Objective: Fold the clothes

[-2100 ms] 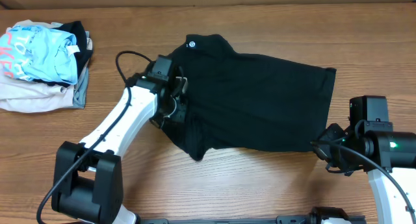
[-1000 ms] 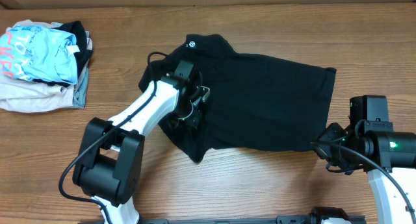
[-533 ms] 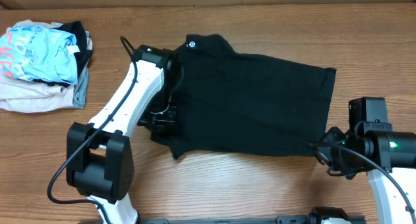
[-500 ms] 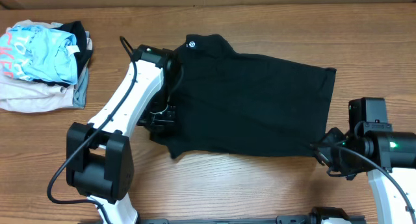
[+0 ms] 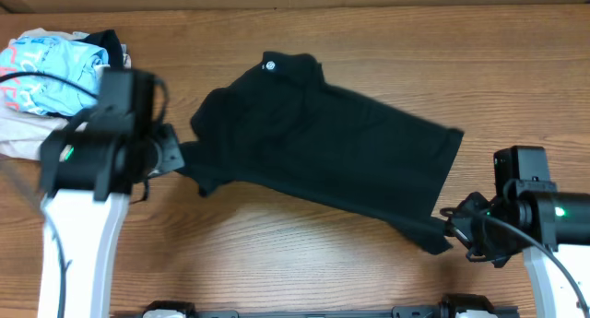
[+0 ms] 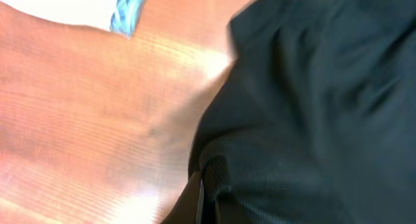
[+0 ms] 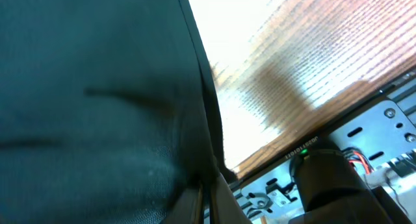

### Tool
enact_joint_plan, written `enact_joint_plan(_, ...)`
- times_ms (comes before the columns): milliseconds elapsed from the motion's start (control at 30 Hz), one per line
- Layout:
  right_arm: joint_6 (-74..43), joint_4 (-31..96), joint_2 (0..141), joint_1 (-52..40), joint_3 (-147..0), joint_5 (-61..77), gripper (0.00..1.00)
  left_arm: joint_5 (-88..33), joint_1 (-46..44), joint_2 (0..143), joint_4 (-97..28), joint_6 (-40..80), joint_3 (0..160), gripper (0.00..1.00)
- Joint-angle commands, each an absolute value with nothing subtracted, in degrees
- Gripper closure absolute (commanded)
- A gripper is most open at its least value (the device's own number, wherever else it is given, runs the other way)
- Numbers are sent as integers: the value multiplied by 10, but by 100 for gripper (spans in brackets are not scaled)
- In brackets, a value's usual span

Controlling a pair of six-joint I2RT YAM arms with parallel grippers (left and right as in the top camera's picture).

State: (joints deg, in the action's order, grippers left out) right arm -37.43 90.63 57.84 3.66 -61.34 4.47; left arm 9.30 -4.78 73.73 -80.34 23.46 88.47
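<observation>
The black T-shirt (image 5: 323,143) lies spread across the middle of the wooden table, round logo at the top, and it slants down to the right. My left gripper (image 5: 182,161) is shut on the shirt's left sleeve edge; in the left wrist view the fingers (image 6: 203,198) pinch the black fabric (image 6: 312,120). My right gripper (image 5: 445,228) is shut on the shirt's lower right corner; the right wrist view shows the fingers (image 7: 205,195) closed on dark cloth (image 7: 97,100).
A pile of other garments (image 5: 46,88), light blue on top over beige and grey, sits at the far left beside the left arm. The table's front edge and the robot base (image 7: 344,165) are close to the right gripper.
The left arm has swung out to the left, dragging the sleeve with it. The whole shirt has shifted left and tilted, and the right gripper moved down with the corner.
</observation>
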Motion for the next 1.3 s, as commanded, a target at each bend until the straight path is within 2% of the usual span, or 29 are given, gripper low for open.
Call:
enact_joint_plan(0, -366, 904, 540, 36, -658, 35, 96, 109, -38, 694, -744, 196, 890, 96)
enact_joint_plan(367, -276, 842, 569, 36, -849, 16, 96, 110, -38, 671, -600, 97, 924, 96)
enact_joint_plan(667, -194, 868, 651, 36, -1177, -21, 96, 149, -37, 670, -612, 22, 1181, 96)
enact_joint_plan(800, -189, 879, 662, 36, -1270, -53, 96, 174, -38, 670, -642, 12, 1280, 96)
enact_joint_plan(1033, -163, 863, 680, 36, -1286, -77, 96, 182, -38, 684, -658, 12, 1301, 96)
enact_joint_plan(1267, -145, 851, 778, 36, -1286, -79, 96, 187, -37, 776, -627, -18, 1299, 96)
